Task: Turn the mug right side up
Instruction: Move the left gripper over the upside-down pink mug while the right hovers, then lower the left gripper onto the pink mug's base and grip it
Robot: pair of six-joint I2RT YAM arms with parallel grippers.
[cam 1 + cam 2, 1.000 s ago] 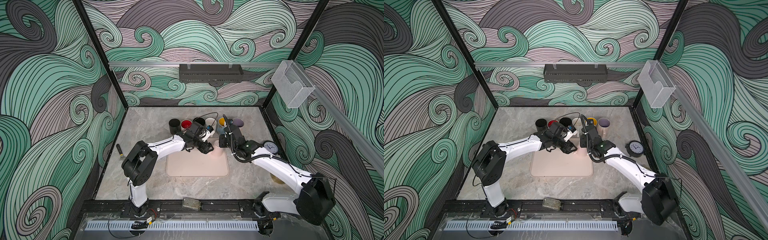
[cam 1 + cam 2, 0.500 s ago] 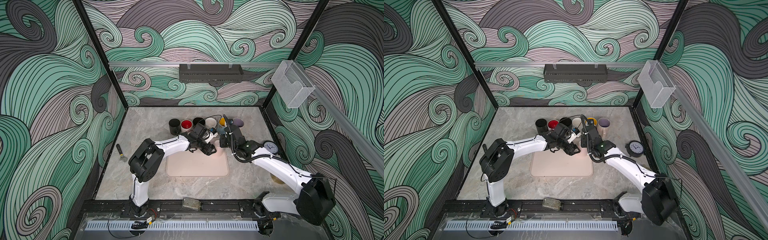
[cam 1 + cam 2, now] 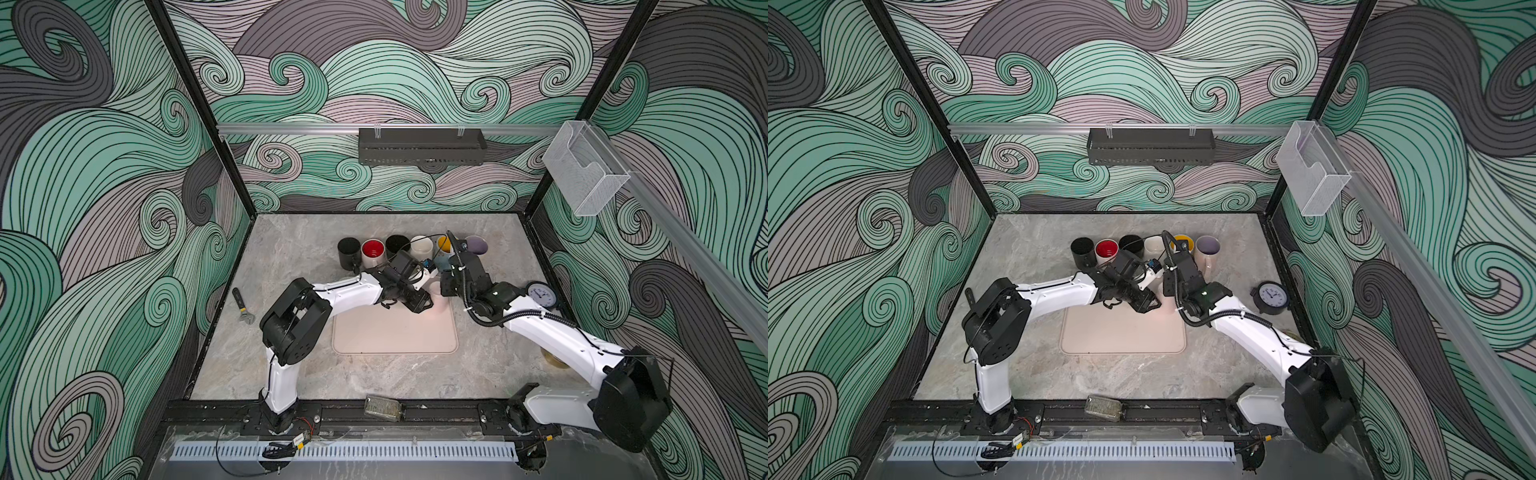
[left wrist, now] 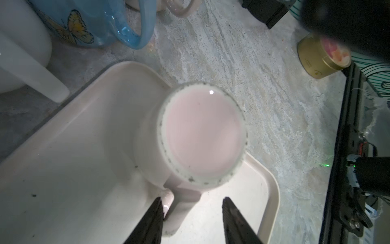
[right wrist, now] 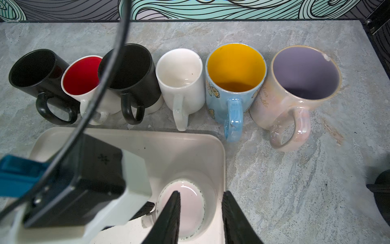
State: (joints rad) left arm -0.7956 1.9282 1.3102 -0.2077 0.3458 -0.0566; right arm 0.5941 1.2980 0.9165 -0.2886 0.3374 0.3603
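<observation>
The tray [image 3: 374, 332] is bare on its left side. The left gripper [image 4: 192, 199] stands parted astride the handle [image 4: 179, 209] of the upturned pink mug [image 4: 202, 131], at the tray's far right corner. The right gripper [image 5: 200, 193] hangs parted over its base; 6 mugs [image 5: 179, 80] crowd behind.

Enclosed robot test cell. Wave-printed wall panels [image 3: 415, 75] in black framing [image 3: 201, 104] surround a marble-look counter [image 3: 299, 257]. A left arm [image 3: 349, 291] and a right arm [image 3: 552, 336] are mounted on the front rail [image 3: 449, 411].
</observation>
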